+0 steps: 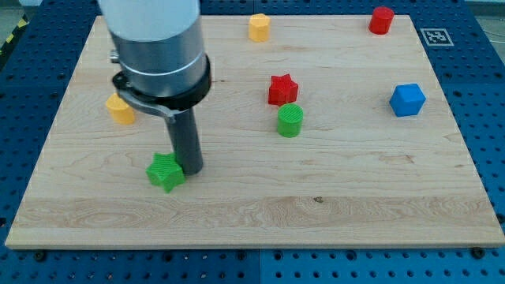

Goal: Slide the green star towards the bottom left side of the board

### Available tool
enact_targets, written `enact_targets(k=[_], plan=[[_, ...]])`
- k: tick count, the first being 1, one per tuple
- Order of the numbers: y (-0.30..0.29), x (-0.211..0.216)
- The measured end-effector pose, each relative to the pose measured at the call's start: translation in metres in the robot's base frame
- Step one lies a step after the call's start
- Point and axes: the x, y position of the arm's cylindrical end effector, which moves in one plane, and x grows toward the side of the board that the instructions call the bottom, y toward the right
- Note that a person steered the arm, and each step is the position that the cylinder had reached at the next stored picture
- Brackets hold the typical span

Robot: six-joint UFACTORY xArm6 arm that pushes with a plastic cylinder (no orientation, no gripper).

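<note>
At the board's lower-left quarter, the green star (166, 171) sits with the rod's tip (189, 171) touching its right side. There is no gripper to open or close; the end effector is a bare rod in contact with the star, pressing from the view's right. Star is short of the corner, with bare wood (95, 213) between it and the bottom-left edge, so by my read the push is mid-way.

Risks from here:
- Contact is on the star's right side, slightly high. A star has points, so an off-centre push likely spins it and the tip slips off a point instead of driving it.
- Push direction looks mostly leftward. The goal also needs downward travel; unless the tip shifts to the star's upper right, the star drifts left along the board, not into the corner.
- Overshoot: left and bottom edges have no lip visible, so a long stroke could send the star off the board.
- The yellow block (120, 110) sits up and left, partly hidden behind the arm's body. Well apart from the star now, but an upward-veering path could clip it.

Green cylinder (289, 120), red star (282, 89), blue cube (407, 100) and the top-edge yellow (259, 27) and red blocks (382, 19) are well clear.
</note>
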Motion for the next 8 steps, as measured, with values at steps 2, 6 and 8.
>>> enact_targets(k=[2, 6, 8], plan=[[-0.009, 0.025], [-0.027, -0.006], [-0.043, -0.009]])
